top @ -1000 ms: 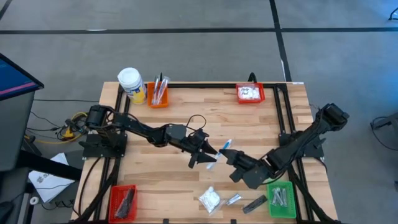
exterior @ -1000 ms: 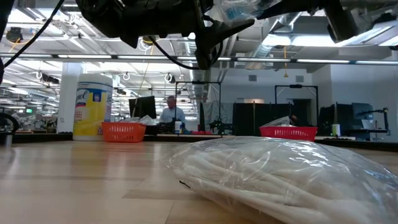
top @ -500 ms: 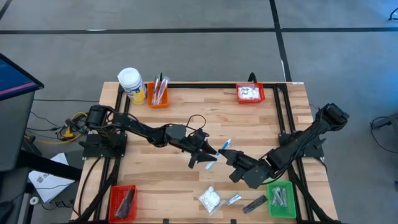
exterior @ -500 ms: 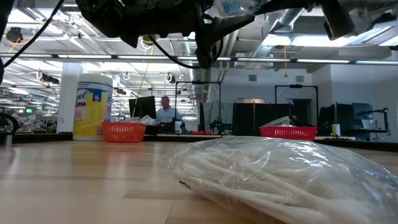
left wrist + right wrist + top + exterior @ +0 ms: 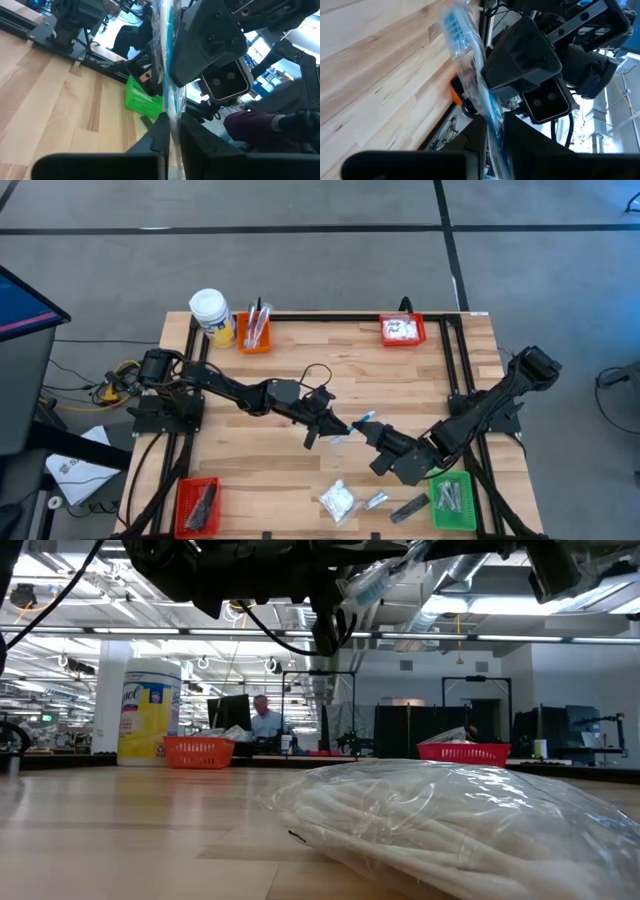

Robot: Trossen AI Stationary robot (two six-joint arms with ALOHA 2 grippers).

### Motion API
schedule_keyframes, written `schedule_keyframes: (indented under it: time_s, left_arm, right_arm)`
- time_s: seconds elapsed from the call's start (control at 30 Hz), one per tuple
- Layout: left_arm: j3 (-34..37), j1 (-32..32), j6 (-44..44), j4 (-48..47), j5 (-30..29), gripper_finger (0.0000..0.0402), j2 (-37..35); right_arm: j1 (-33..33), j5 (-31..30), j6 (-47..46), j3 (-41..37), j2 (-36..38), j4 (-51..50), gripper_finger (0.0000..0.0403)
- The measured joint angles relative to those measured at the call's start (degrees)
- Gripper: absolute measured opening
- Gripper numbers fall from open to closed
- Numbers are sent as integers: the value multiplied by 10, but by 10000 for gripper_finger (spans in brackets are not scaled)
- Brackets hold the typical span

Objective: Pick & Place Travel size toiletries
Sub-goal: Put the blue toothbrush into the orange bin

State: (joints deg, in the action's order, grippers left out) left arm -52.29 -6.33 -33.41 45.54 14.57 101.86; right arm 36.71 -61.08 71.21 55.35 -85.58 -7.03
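Passing a wrapped toothbrush (image 5: 358, 423) mid-air above the bench (image 5: 260, 470) centre, sorting partly done.
Left claw (image 5: 330, 430) and right claw (image 5: 372, 432) both pinch it; bins already hold items, while a white packet (image 5: 337, 499), sachet (image 5: 375, 500) and dark bar (image 5: 408, 507) wait near the front edge.

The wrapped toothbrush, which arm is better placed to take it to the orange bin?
Left, probably. Both grippers, left and right, pinch the wrapped toothbrush at mid-table, but the orange bin sits at the far left corner, on the left arm's side.
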Motion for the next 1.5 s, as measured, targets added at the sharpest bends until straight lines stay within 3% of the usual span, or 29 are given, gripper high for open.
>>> schedule_keyframes:
  time_s: [0.33,0.5,1.03,1.5]
  left_arm:
    - [0,0,-1,2,1,8,0]
    - [0,0,0,5,2,8,0]
    - [-1,0,3,11,2,6,0]
    - [0,4,30,-19,-82,6,-6]
  right_arm:
    - [1,1,-79,0,0,0,54]
    - [11,-3,-114,0,0,3,76]
    - [71,-36,-241,0,0,3,260]
    - [83,-37,-372,0,0,2,270]
